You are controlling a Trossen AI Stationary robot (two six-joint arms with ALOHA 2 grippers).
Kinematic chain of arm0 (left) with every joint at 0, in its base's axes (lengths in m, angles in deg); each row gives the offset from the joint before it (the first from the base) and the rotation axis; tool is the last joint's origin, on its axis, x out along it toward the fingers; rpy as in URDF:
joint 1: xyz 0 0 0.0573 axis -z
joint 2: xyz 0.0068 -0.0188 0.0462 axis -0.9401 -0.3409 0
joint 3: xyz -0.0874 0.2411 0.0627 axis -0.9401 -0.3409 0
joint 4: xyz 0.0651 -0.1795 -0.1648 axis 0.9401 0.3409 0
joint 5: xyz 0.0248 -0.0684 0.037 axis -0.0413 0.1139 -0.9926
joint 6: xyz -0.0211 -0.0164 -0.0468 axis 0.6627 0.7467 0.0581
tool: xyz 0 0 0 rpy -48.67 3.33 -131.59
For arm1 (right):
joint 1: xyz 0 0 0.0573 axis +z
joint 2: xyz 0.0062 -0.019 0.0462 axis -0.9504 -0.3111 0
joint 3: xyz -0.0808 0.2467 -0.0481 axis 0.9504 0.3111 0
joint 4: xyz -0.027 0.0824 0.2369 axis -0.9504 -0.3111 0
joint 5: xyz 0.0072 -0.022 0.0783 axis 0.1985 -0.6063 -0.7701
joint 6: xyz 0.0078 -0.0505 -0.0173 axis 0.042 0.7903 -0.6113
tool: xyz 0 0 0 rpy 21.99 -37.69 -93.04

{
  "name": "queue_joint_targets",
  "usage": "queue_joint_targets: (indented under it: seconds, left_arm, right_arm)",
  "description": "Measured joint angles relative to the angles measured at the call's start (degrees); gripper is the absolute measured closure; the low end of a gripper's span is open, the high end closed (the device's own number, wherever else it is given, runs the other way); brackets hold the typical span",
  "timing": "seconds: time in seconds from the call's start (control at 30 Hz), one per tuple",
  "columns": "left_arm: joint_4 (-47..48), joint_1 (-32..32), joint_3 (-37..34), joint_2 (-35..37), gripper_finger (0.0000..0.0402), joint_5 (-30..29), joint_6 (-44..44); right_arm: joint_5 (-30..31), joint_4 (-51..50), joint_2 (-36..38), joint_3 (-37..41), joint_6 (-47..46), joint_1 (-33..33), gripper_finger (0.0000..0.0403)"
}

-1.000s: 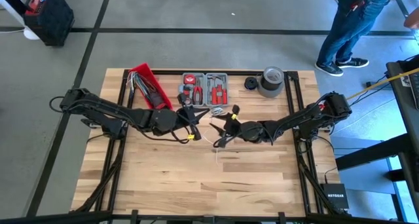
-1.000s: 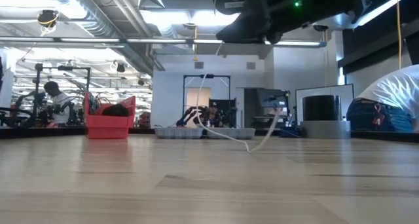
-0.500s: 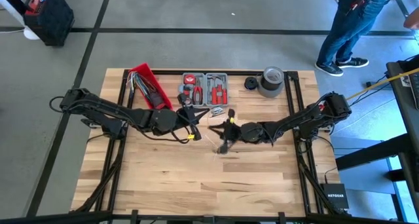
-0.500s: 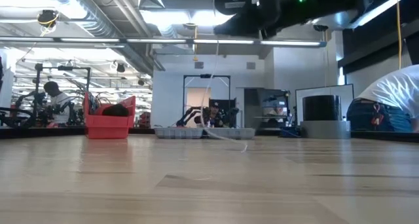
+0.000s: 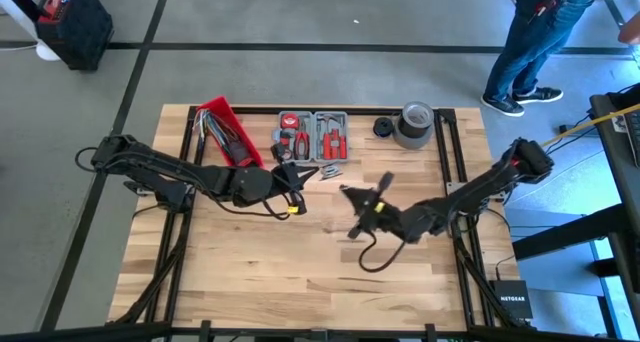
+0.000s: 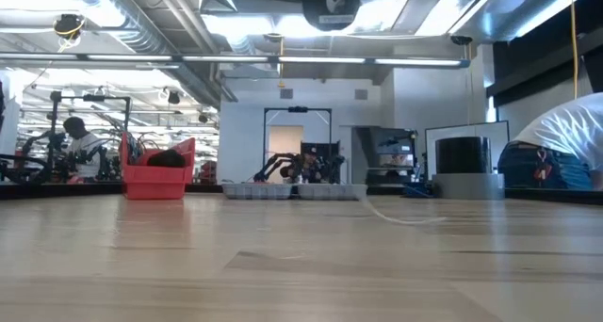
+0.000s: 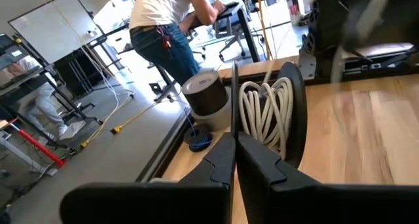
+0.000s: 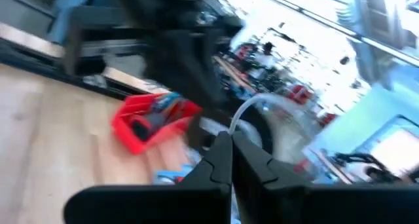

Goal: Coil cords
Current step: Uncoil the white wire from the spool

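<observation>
left tool (image 5: 296,176): clenched on coiled white cord (image 7: 265,112), anchoring the loops
right tool (image 5: 352,232): clenched on white cord, mid-table, drawing slack

Counts: 2 arms, so 2 grippers, left gripper (image 5: 312,171) and right gripper (image 5: 352,191). 1 white cord (image 7: 263,111), coiled. 1 red bin (image 5: 226,132). 1 grey tool tray (image 5: 313,135), two compartments. 2 tape rolls (image 5: 414,123). 1 person (image 5: 535,37) beside the worktop (image 5: 250,262).

Two dark jointed arms, black wedge-shaped fingers (image 7: 226,160), small yellow wrist markings
</observation>
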Motion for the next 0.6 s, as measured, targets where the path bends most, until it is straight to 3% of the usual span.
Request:
queue_joint_targets:
  seconds: [0.1, 0.27, 0.37, 0.6]
  left_arm:
    - [-0.4, 0.0, 0.0, 0.0, 0.0396, 0.0, 0.0]
    - [-1.0, 0.0, 0.0, 0.0, 0.0396, 0.0, 0.0]
    - [-2.2, 0.0, 0.0, 0.0, 0.0396, 0.0, -0.1]
    - [-4.1, 0.4, 0.0, 0.0, 0.0396, 0.0, -0.7]
  right_arm:
    - [2.8, -0.8, 3.6, 2.0, 0.7, 0.6, 0.0398]
    - [2.1, -1.9, 7.8, 8.7, -3.3, -2.6, 0.0400]
    - [-6.0, -2.0, 8.2, 12.7, -6.9, -6.7, 0.0399]
    - [-33.2, -3.2, 3.1, 14.7, -19.7, -16.9, 0.0401]
